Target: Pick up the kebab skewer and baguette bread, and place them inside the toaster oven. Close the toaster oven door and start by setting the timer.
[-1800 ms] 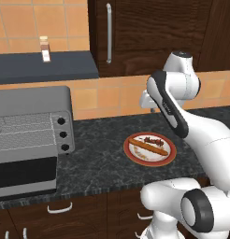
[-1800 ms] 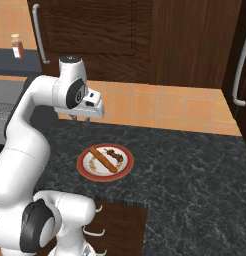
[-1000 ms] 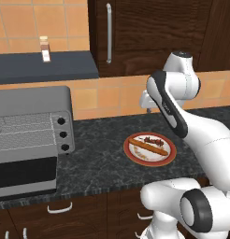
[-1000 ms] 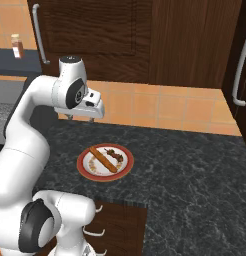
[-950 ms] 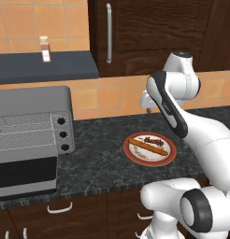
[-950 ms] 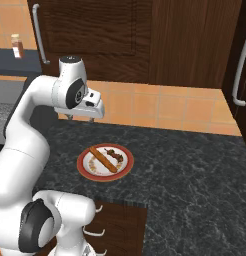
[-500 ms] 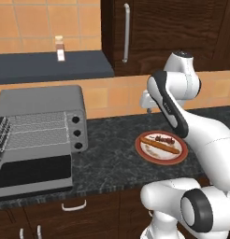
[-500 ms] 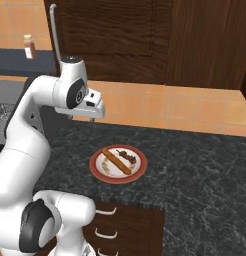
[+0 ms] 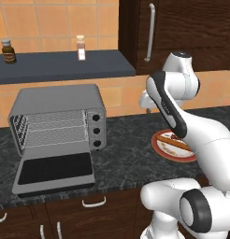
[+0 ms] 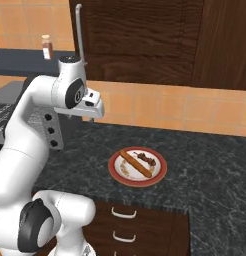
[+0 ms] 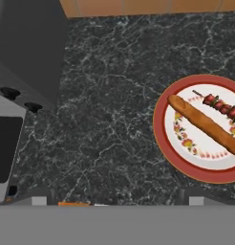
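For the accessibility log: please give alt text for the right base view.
A red-rimmed plate on a dark marbled counter holds the baguette bread beside the kebab skewer. The white arm's open gripper hovers to the plate's upper left, with the toaster oven behind the arm.

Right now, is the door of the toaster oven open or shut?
Open. The toaster oven door lies flat on the counter, and the wire racks inside are exposed.
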